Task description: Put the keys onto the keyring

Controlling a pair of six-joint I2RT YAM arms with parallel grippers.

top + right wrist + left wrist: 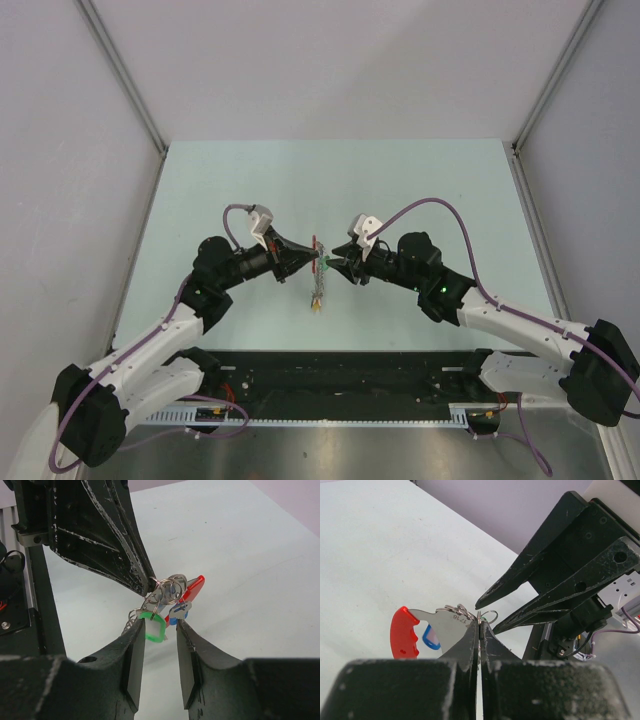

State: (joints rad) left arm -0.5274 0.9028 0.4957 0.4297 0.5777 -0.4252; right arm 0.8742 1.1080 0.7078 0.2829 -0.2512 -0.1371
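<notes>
Table point(400, 180): pale green; the work goes on above its middle, between the two arms.
Left gripper point(479, 625): fingers pressed together on the edge of the keyring's silvery plate, holding it up off the surface.
Right gripper point(160, 626): jaws spread, facing the left one tip to tip. The green key sits in the gap against one pad and is not pinched.
Keyring point(447, 630): clamped in the left gripper, red curved segment point(402, 637) pointing away, with a cluster of small wire rings by the fingertips.
Green key point(152, 629): hangs at the ring cluster, and a wire loop appears to pass through its head.
Blue key point(431, 640): just beside the plate, under the same rings.
Progress: probably near the end, since both keys seem to hang from the rings. Whether each is fully threaded is too small to tell. What is left is checking that and setting the bunch down.
</notes>
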